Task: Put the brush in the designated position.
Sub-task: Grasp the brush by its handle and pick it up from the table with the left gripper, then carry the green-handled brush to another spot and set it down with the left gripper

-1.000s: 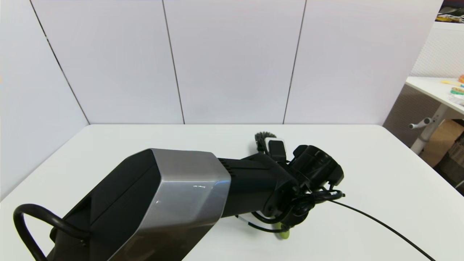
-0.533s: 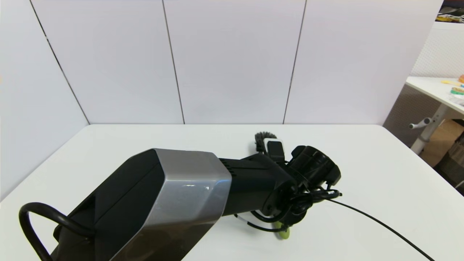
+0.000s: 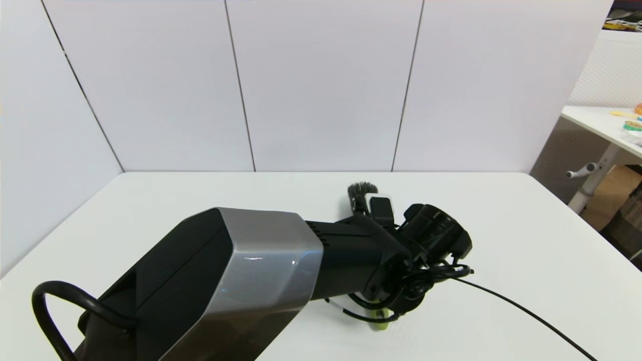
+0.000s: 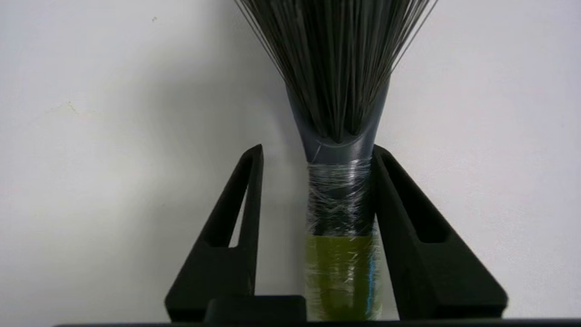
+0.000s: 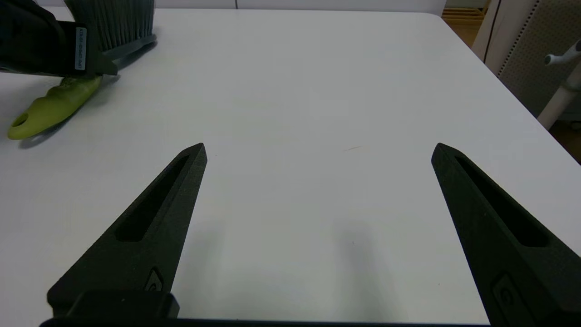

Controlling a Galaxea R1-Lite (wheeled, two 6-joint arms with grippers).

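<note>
- Left gripper (image 4: 317, 154): jaws part open around the brush (image 4: 340, 200). One finger (image 4: 395, 195) touches the neck; the other finger stands off it with a clear gap. No firm clamp is shown.
- Brush position: it lies between the left fingers, the silvery neck band level with the fingertips, the dark bristles fanning out beyond them and the lime-green handle running back toward the wrist.
- The right wrist view shows the handle end with its hole resting on the table (image 5: 317, 91), and the left gripper (image 5: 97, 68) down over the neck.
- Head view: the left arm (image 3: 241, 281) reaches across the table and covers most of the brush (image 3: 357, 193); only the bristle tuft beyond the wrist and the green handle tip below it show.
- Right gripper (image 5: 317, 154): jaws wide, nothing between them, low over bare table, well apart from the brush (image 5: 50, 111).
- Containers: none in view.
- Surface: white table, a black cable (image 3: 526, 313) hanging in the air above it.
- Room: white panelled walls (image 3: 321, 85) behind; a second table (image 3: 602, 123) at far right.
</note>
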